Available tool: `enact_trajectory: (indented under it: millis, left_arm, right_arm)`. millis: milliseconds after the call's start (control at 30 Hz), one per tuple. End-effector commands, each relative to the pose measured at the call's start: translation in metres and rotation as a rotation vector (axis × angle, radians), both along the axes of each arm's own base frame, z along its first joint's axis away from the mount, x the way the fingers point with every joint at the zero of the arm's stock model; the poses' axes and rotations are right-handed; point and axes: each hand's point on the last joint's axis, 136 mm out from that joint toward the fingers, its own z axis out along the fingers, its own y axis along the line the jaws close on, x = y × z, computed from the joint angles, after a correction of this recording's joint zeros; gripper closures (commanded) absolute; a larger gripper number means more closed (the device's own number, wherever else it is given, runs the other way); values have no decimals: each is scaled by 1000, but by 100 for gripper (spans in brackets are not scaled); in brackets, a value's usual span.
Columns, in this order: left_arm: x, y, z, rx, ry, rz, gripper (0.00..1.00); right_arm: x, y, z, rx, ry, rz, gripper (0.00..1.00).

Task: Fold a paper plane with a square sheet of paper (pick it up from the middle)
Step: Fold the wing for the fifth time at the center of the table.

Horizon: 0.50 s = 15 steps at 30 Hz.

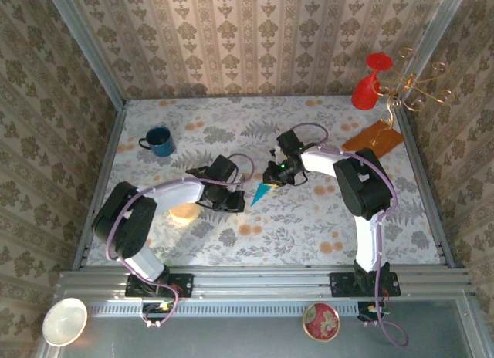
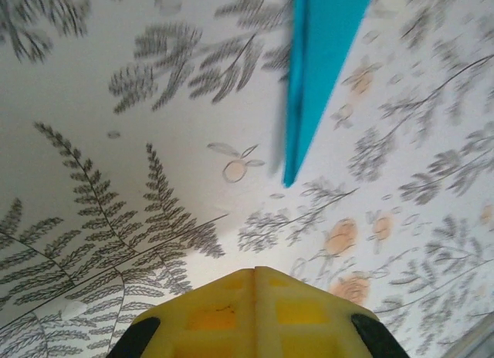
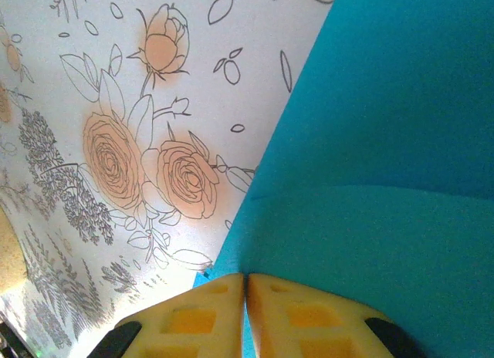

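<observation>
The teal-blue sheet of paper is folded into a slim, pointed paper plane (image 1: 261,193) near the table's middle. My right gripper (image 1: 272,180) is shut on its wide end, and the sharp tip points toward the near left. In the right wrist view the yellow fingertips (image 3: 208,304) pinch a fold of the teal paper plane (image 3: 378,142), and the right gripper (image 3: 245,279) meets it at its edge. My left gripper (image 1: 238,200) sits just left of the tip, shut and holding nothing. In the left wrist view the left gripper (image 2: 256,271) has its pads pressed together, with the paper plane's tip (image 2: 312,80) a short way ahead.
A blue mug (image 1: 160,140) stands at the back left. An orange-brown sheet (image 1: 373,137), a red wine glass (image 1: 369,84) and a gold wire stand (image 1: 421,88) are at the back right. A pale round object (image 1: 185,212) lies under the left arm.
</observation>
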Motion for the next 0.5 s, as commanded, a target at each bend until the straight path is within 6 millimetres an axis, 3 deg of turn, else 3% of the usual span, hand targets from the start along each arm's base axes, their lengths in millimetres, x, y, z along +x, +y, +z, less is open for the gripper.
enact_trajectory:
  millis: [0,200,467]
  left_arm:
    - [19,-8,18,-61,-82,68,93]
    - [36,-39,13,-198,-80,153,93]
    - [41,-61,-5,-225,-38,159,94]
  right_arm:
    - [-53,-29,-53,-173,197,-48,83]
    - [-58,-7,-39,-64,200,-149,83]
    - [-49,-2,-26,-14,181,-176,83]
